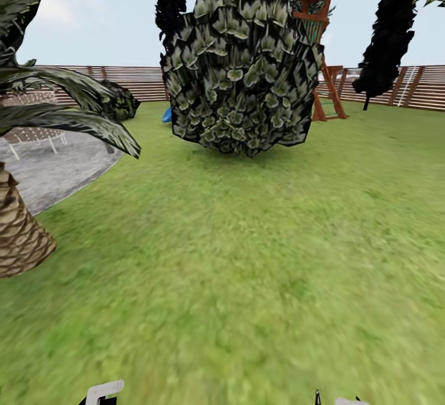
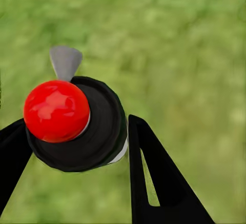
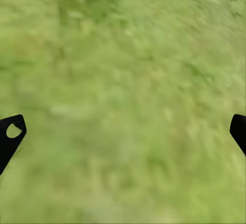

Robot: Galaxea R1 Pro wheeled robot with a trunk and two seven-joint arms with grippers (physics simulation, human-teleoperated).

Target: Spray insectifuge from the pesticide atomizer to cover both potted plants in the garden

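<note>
The left gripper is clamping the pesticide atomizer, red cap toward the camera, over lawn. The right gripper is hanging wide, empty. A big bush is standing at 12 o'clock, a palm trunk at 9. Driving on, the robot risks hitting either and mistaking the bush for a potted plant.

The atomizer sits between the two black fingers of the left gripper, seen from its top end: a round black body with a glossy red cap on it and a grey, wedge-shaped trigger sticking out past the rim. One finger touches its side, the other presses the opposite side. It hangs over blurred green grass. The garden is a wide green lawn, with a grey paved patio at the left and a brown slatted fence along the far edge.
</note>
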